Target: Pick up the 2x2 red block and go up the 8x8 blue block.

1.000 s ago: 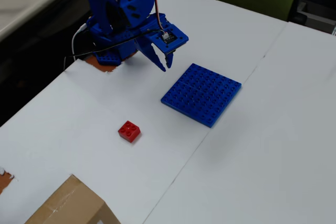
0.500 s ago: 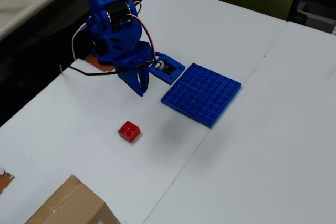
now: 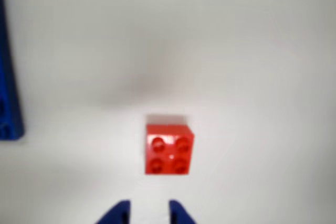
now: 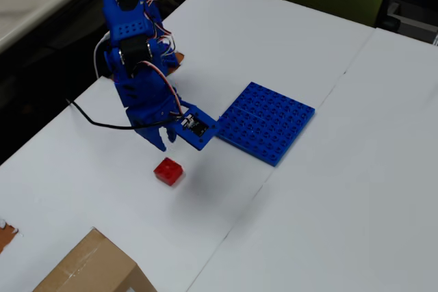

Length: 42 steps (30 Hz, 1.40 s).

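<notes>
- In the overhead view the blue arm (image 4: 140,80) has swung down and toward the lower left since the earlier pictures; a second ago its gripper hung high near the upper corner of the blue plate, and now it sits low over the white table (image 4: 328,189).
- The gripper (image 4: 159,143) now points down at the table just above and to the left of the red brick (image 4: 168,171), near it but not touching.
- In the wrist view the two blue fingertips (image 3: 122,212) show at the bottom edge with a narrow strip of table between them, so the fingers are slightly spread and hold nothing.
- In that same view the red brick (image 3: 168,149) lies flat on the table just ahead of the fingertips, its four studs facing up, with clear table between it and them.
- The brick has not moved from its place in the earlier overhead pictures.
- The blue plate (image 4: 264,122) lies flat on the table, well to the right of the brick in the overhead view, also unmoved; the camera mount on the gripper now reaches close to its left corner.
- A blue edge (image 3: 7,77) shows along the left side of the wrist view; it is too blurred to tell what it is.
- A cardboard box (image 4: 92,268) sits at the lower left edge of the overhead view.
</notes>
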{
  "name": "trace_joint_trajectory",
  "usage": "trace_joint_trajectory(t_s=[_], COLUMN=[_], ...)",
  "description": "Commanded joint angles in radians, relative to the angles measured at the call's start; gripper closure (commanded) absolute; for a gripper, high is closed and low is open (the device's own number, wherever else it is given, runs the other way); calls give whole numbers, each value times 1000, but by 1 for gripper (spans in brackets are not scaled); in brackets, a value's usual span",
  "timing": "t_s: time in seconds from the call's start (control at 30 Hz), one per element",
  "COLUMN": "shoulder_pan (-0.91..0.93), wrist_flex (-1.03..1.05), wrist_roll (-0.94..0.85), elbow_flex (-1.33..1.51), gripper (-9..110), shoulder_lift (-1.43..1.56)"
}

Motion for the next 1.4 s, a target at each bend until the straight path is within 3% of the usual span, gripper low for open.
trace_joint_trajectory(t_s=[0.0,0.47,0.73,1.37], shoulder_pan=[29,37,40,81], wrist_flex=[-26,-143,-155,-213], wrist_roll=[-2,25,17,-44], elbow_flex=[-48,-25,-23,-23], gripper=[91,88,77,77], shoulder_lift=[-11,-92,-107,-183])
